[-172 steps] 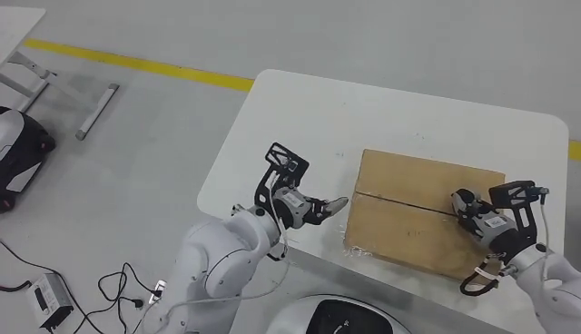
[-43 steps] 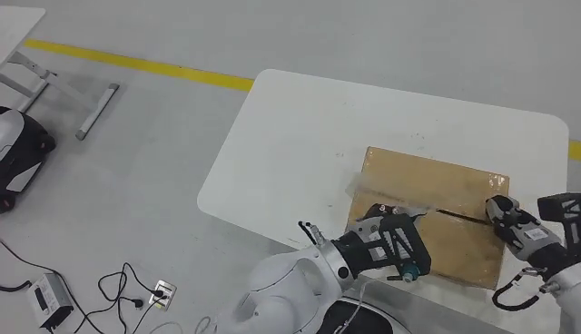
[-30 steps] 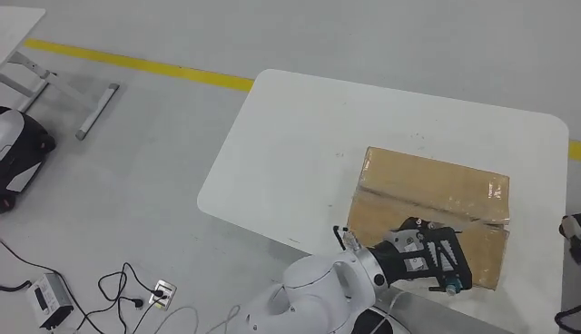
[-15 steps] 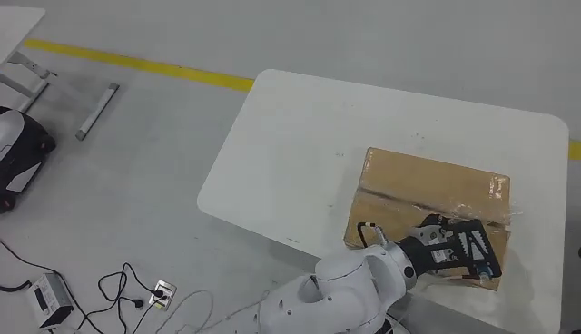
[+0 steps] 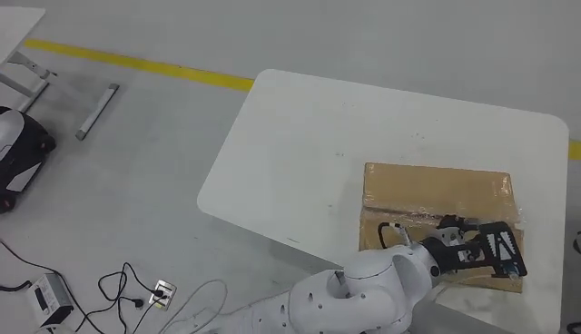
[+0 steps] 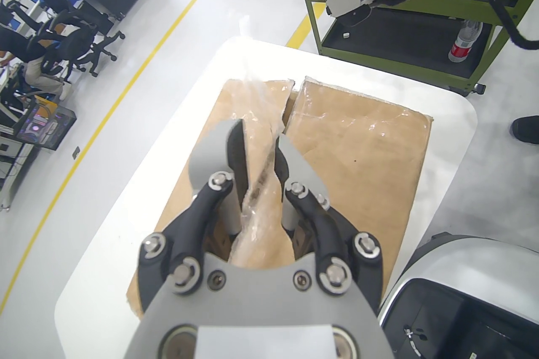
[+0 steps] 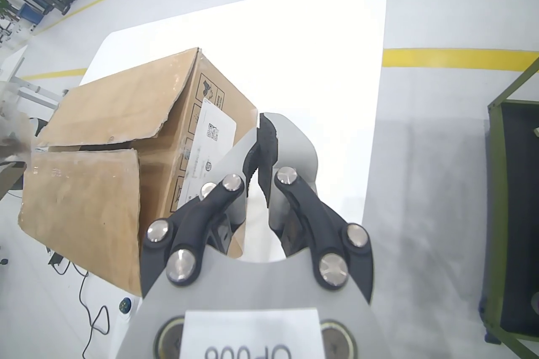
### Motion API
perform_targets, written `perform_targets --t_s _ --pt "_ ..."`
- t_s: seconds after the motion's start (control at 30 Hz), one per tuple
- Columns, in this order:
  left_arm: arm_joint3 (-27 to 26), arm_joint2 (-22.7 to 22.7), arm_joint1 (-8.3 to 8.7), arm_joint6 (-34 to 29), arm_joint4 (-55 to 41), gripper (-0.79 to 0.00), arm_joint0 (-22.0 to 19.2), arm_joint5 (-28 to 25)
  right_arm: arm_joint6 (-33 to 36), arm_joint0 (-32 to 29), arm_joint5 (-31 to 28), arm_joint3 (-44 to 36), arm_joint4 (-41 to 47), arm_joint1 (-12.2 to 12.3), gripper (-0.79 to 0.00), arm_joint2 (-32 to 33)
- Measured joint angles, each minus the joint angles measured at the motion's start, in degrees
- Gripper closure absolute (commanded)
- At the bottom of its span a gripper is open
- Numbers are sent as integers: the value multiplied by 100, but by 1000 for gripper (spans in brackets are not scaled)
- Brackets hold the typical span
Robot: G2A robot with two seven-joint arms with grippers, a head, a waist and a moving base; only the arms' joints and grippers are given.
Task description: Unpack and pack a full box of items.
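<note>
Cardboard box [image 5: 436, 189] sitting at worktop's [image 5: 309, 143] near right; unsealing step. Left hand [image 6: 257, 134] pinching clear tape [image 6: 252, 209] over seam; right hand [image 7: 261, 133] pressed together, empty, beside it. Next: stripping tape clear, lifting flaps.

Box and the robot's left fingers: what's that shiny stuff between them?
Clear tape. In the left wrist view a crinkled strip runs between the left fingers, peeled partly up from the seam of the box below.

I get bright, even overhead light in every view. The white table [image 7: 337, 41] washes out to glare in the right wrist view, and the tape [image 6: 257, 150] on the box [image 6: 358, 150] glints. Shadows are soft. Both wrist views bow lines near their edges.
</note>
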Motion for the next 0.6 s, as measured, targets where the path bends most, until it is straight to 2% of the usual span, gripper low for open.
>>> perform_targets --t_s 0.23,0.37,0.47,0.53,0.6 --pt "-336 -95 -25 -78 -69 -785 60 -261 86 129 -10 -82 -8 14 -132 -5" --pt "-566 -199 -10 -137 -95 -785 187 -419 125 215 14 -138 19 24 -139 34" --pt "-782 -334 20 -161 -66 -785 318 -523 133 257 31 -200 54 30 -102 98" --pt "-991 -501 67 -170 31 -785 444 -641 136 276 20 -259 84 36 0 153" --pt "-1209 -699 123 -160 108 -785 602 -775 139 281 -26 -357 121 40 0 206"
